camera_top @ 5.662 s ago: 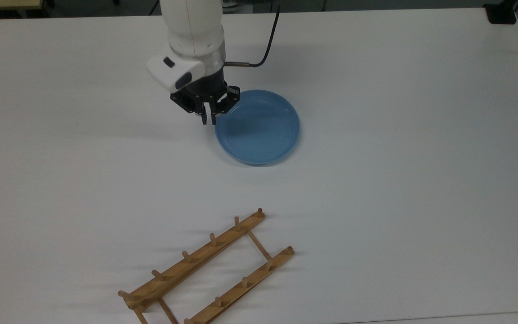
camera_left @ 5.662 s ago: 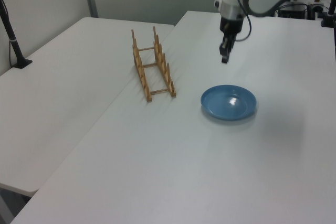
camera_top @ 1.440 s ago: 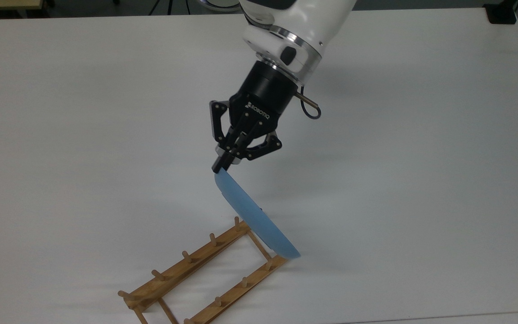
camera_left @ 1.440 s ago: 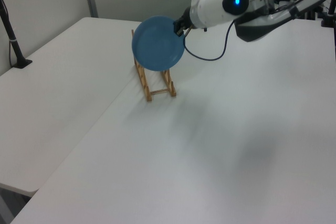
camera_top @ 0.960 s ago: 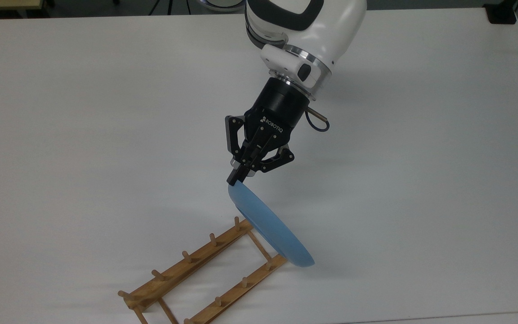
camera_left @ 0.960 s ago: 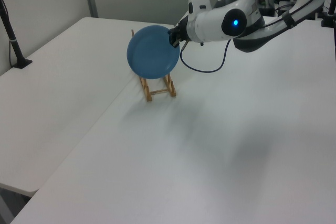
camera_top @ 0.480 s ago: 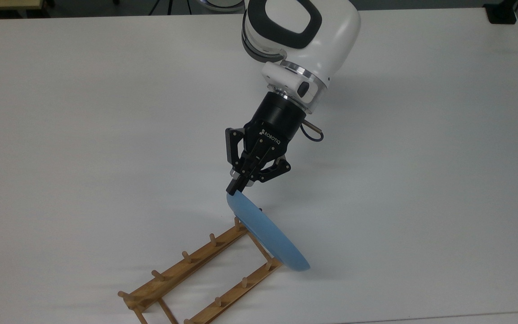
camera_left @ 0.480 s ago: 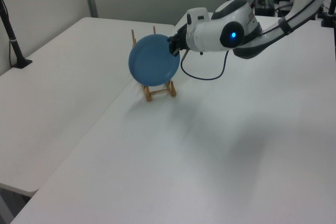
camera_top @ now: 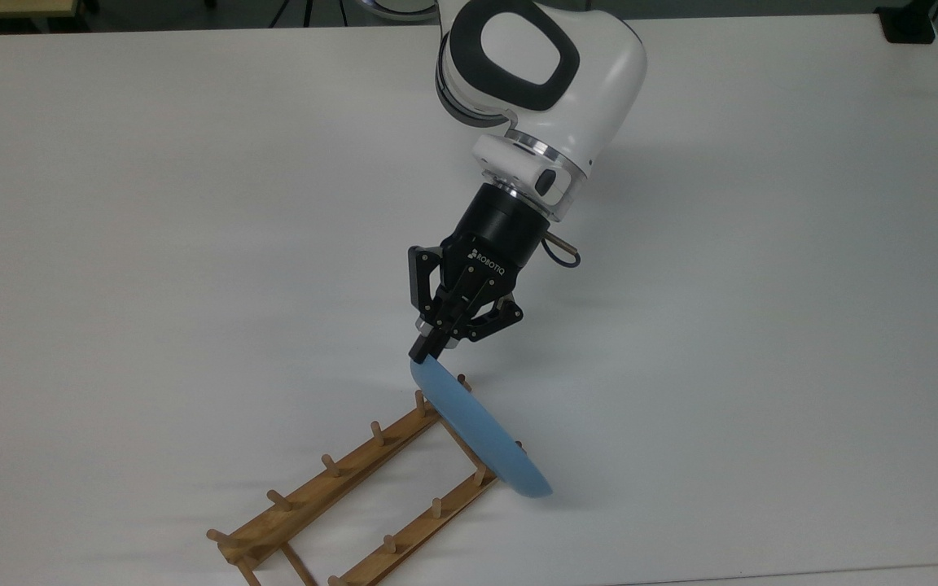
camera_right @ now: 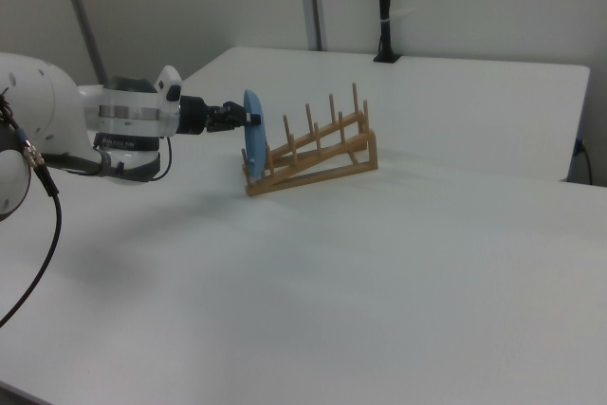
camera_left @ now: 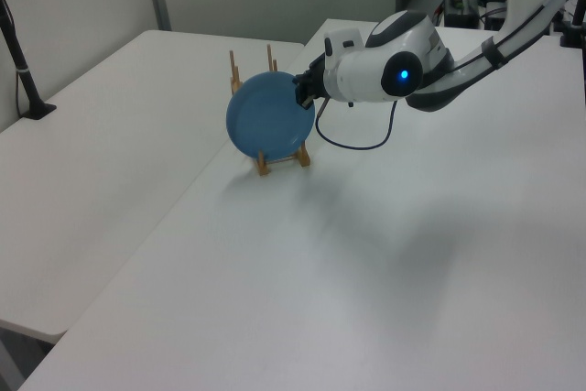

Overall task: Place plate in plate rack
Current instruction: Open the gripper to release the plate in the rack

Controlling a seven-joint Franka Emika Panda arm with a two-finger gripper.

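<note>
Plate (camera_top: 479,431) is standing on its edge at one end of the rack (camera_top: 355,492), and the gripper (camera_top: 427,348) is clamping its upper rim. In the top view the plate is crossing both rails at the rack's upper-right end, between the last pegs, and its lower edge is passing beyond the outer rail on the top view's right. In the right view the plate (camera_right: 254,144) is almost upright, leaning a little, at the end of the rack (camera_right: 313,152) nearest to the arm. I cannot tell if it is already resting on the rails. The other slots of the rack are holding nothing.

In the left view the plate (camera_left: 269,116) is hiding most of the rack (camera_left: 275,155), and the gripper (camera_left: 300,89) is gripping it at the left view's right side.

The rack is sitting on a white table (camera_top: 151,244). A second white table (camera_left: 101,135) is standing just beside it, with a black pole (camera_left: 20,61) on it. Grey wall panels (camera_right: 190,7) are closing the room behind.
</note>
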